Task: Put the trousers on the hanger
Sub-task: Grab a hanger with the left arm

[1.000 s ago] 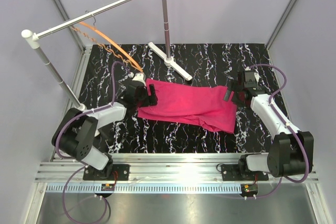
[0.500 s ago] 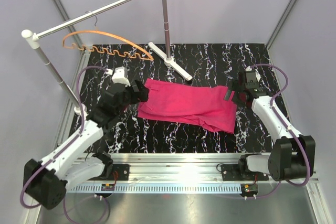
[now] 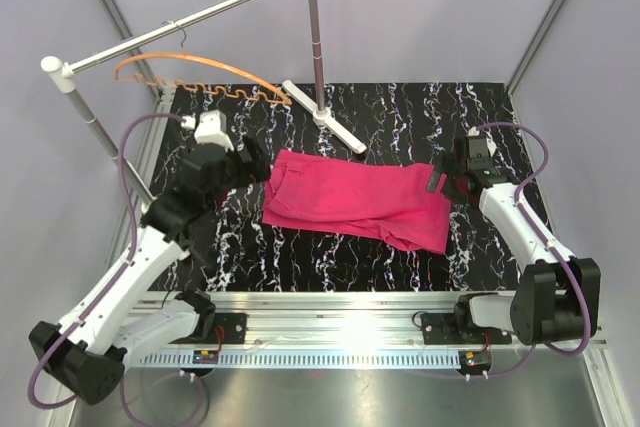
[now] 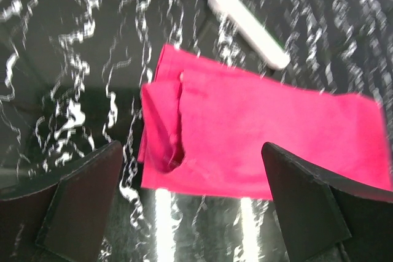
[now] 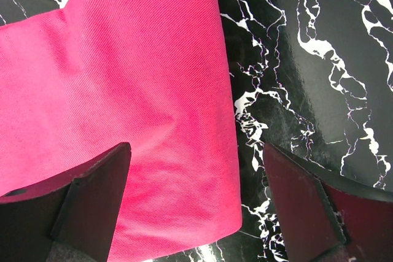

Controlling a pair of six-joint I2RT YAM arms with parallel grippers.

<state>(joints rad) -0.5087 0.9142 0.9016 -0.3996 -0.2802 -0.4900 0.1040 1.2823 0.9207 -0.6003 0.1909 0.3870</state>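
The black, white-veined table (image 3: 330, 259) carries the trousers (image 3: 360, 202), lying flat (waist to the left). A white rack foot (image 3: 345, 137) rests behind them.

The left arm (image 3: 130, 267) stretches long and forward with its wrist held high, and the left gripper (image 3: 250, 160) points to the right, jaws spread wide and holding nothing. The right arm (image 3: 520, 222) is bent and sits lower. The right gripper (image 3: 441, 177) points left, jaws likewise parted and empty.

Overhead wide; wrist views close, sharing trousers (image 3: 360, 202).
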